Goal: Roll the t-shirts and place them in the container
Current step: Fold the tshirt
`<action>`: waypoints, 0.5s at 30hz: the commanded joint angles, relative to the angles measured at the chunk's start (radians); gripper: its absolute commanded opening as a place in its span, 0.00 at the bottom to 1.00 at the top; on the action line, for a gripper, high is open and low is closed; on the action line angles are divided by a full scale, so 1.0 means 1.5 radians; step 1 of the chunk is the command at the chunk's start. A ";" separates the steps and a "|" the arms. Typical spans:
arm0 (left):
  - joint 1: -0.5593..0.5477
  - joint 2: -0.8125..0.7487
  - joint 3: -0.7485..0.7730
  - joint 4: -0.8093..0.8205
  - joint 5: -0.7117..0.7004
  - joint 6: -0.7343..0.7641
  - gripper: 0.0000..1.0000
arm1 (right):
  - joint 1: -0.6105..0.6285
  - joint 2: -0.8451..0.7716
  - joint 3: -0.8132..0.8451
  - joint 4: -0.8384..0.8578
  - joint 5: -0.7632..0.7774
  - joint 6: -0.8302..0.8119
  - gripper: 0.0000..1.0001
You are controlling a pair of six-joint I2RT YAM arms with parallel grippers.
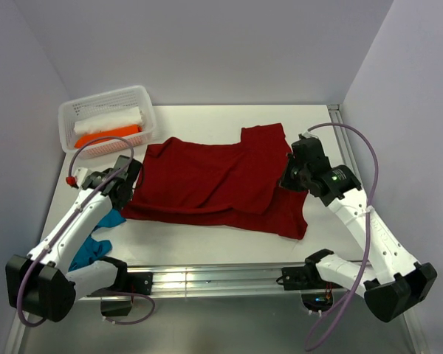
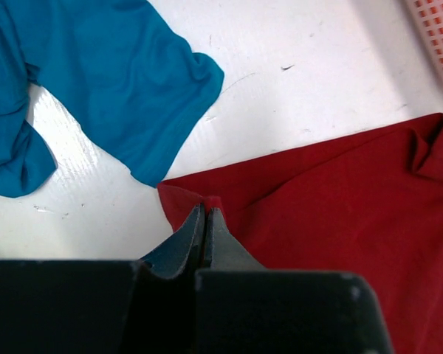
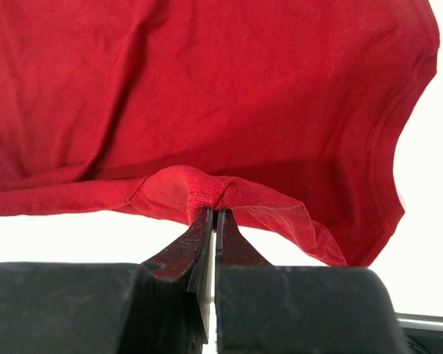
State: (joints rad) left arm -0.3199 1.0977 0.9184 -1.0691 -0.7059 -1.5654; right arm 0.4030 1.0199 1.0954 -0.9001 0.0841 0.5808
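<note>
Dark red soft cloth t-shirt point(image 1: 214, 181) lay spread mostly flat mid-counter point(image 1: 207, 122), between the two arms. Left fingers point(image 2: 204, 221) were fully pinched shut on its left corner, and the cloth puckered at the tips. Right fingers point(image 3: 207, 225) were likewise closed tight on a raised fold of its right edge, and that edge was lifted off the surface.

Handling guess: light, limp and thin, not fragile and not slippery. It would sag and wrinkle, and would not hold shape unless kept taut. Best hold looked like edge or corner pinches at both ends, as here, never mid-panel.

Long axis ran left to right across the counter, tilted a bit, right end nearer. One sleeve stuck out toward the far side near the right end. Collar side could not be told.

Teal-blue cloth t-shirt point(image 2: 96, 81) sat crumpled at near left, just beside the red corner. White cloth roll point(image 1: 109, 118) and orange cloth roll point(image 1: 107, 136) sat in a white perforated plastic basket point(image 1: 70, 118), far left.
</note>
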 commanded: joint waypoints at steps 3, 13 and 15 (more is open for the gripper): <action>0.005 0.064 0.038 0.005 -0.026 -0.004 0.01 | -0.015 0.019 0.033 0.046 0.004 -0.014 0.00; 0.029 0.165 0.088 0.022 -0.031 0.020 0.00 | -0.030 0.082 0.049 0.080 0.014 -0.005 0.00; 0.037 0.169 0.090 0.036 -0.024 0.029 0.00 | -0.032 0.098 0.052 0.086 0.015 -0.004 0.00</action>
State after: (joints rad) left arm -0.2825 1.3460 1.0122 -1.0481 -0.7235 -1.5551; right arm 0.3668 1.1423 1.1179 -0.8322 0.0887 0.5789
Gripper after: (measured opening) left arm 0.014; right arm 0.012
